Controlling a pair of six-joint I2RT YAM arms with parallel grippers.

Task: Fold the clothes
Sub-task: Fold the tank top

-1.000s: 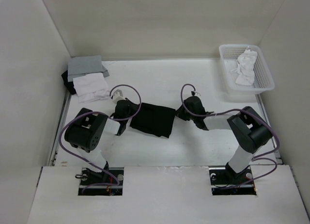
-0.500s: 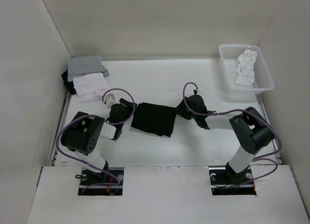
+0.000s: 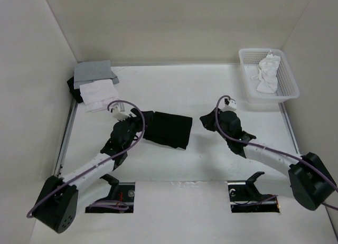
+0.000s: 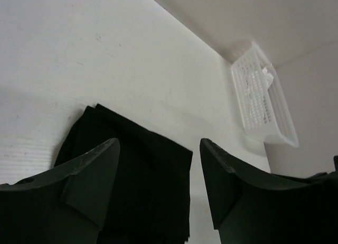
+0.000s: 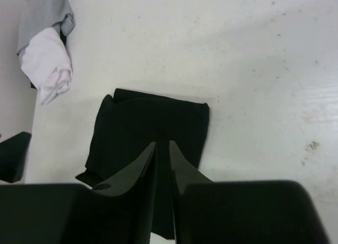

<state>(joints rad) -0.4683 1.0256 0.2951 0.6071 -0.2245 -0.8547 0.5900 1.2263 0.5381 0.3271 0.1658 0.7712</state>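
The black top point(image 3: 168, 129) lay folded into a flat, roughly rectangular packet on the white table point(image 3: 211, 91), between the two grippers. Its long axis ran from one gripper across to the other, a little askew, with the end toward the right gripper point(image 5: 162, 144) sitting slightly nearer the arm bases. Folded as it was, neck, straps and hem could not be told apart, so which way the garment faced was unclear. From above, the packet's end nearest the left gripper point(image 4: 158, 143) was covered by that gripper. In the left wrist view its near part was cut off behind the fingers point(image 4: 90, 175) and the bottom edge of the view. In the right wrist view the closest edge disappeared behind the fingertips. The left gripper's jaws were spread wide with nothing between them, the top lying just ahead of and below the tips; whether they touched the fabric could not be made out. The right gripper's jaws were drawn almost together, only a thin slit showing, pinching nothing, and a strip of bare table separated its tips from the top. Beyond the left gripper, toward the far corner, sat a small white cloth point(image 3: 97, 96) with a grey fabric piece point(image 3: 94, 72) behind it. Far beyond the right gripper stood a white mesh basket point(image 3: 288, 80) holding crumpled white fabric point(image 3: 266, 72).
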